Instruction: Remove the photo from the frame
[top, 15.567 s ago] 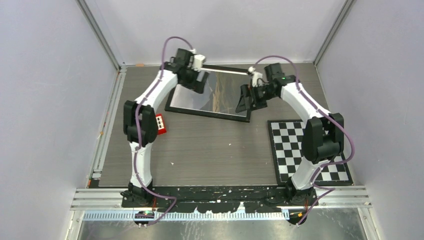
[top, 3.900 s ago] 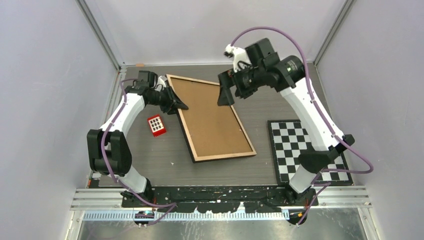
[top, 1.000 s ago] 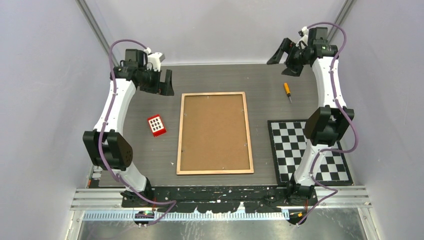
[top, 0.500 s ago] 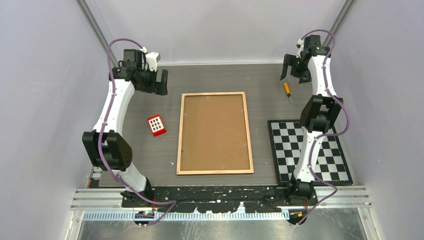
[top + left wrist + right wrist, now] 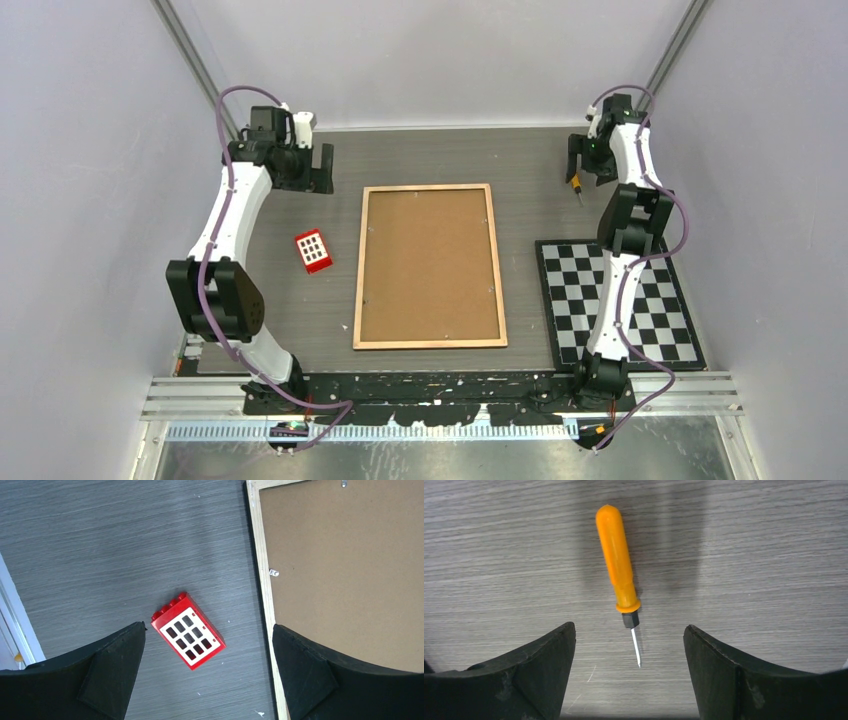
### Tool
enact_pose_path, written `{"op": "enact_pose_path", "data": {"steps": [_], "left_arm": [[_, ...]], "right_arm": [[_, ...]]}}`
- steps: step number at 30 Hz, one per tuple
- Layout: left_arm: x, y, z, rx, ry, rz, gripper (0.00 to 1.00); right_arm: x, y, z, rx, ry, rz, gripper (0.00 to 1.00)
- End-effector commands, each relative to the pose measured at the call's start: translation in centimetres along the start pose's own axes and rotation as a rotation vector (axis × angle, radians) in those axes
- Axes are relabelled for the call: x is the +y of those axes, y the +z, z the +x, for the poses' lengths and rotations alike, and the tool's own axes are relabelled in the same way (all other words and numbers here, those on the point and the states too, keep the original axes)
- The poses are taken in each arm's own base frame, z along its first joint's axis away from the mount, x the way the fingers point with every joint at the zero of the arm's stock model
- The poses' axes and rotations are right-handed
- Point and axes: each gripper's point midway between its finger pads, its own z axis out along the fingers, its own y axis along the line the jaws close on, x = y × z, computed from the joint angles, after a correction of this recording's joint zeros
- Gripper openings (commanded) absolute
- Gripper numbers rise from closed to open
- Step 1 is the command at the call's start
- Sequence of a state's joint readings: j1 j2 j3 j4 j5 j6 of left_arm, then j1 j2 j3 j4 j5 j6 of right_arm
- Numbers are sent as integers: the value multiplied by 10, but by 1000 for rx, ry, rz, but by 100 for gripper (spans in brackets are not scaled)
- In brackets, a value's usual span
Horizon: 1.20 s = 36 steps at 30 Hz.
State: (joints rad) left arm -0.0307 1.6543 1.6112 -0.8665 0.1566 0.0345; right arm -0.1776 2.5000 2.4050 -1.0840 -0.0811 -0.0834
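Note:
The frame (image 5: 360, 270) lies face down mid-table, its brown backing board (image 5: 428, 266) up inside a light wood edge. The photo is hidden beneath it. My left gripper (image 5: 318, 170) hangs open past the frame's far left corner. The left wrist view has the frame's wood edge (image 5: 262, 580), a small metal tab (image 5: 273, 572) and my left gripper (image 5: 208, 628) with nothing between its jaws. My right gripper (image 5: 585, 165) is open at the back right, above an orange-handled screwdriver (image 5: 576, 183). That screwdriver (image 5: 618, 565) lies flat ahead of my right gripper (image 5: 629, 626), its tip between the fingers, untouched.
A red toy brick (image 5: 313, 251) with a white window grid lies left of the frame, and the same red brick (image 5: 188, 637) shows under the left gripper. A black-and-white checkerboard (image 5: 620, 300) covers the right front of the table. Grey walls enclose the table closely.
My right arm has swung down from the back right corner, so its gripper now hangs over the screwdriver. The left gripper has shifted slightly. The frame has not moved.

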Motion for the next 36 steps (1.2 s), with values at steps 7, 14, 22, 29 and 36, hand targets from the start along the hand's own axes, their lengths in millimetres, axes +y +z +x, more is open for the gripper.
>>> {"op": "enact_pose_path", "data": {"steps": [7, 14, 22, 29, 36], "left_arm": [[5, -9, -25, -92, -15, -25, 100], [9, -8, -24, -82, 12, -44, 100], [12, -8, -27, -91, 8, -57, 100], [-1, -15, -36, -47, -26, 13, 100], [-41, -38, -50, -169, 20, 232, 100]], "right_arm": [[-1, 6, 6, 13, -79, -50, 63], [-1, 15, 34, 94, -93, -54, 54], [-2, 13, 45, 114, -120, -45, 32], [-1, -16, 38, 77, -158, -41, 0], [57, -95, 8, -120, -284, -233, 0]]}}
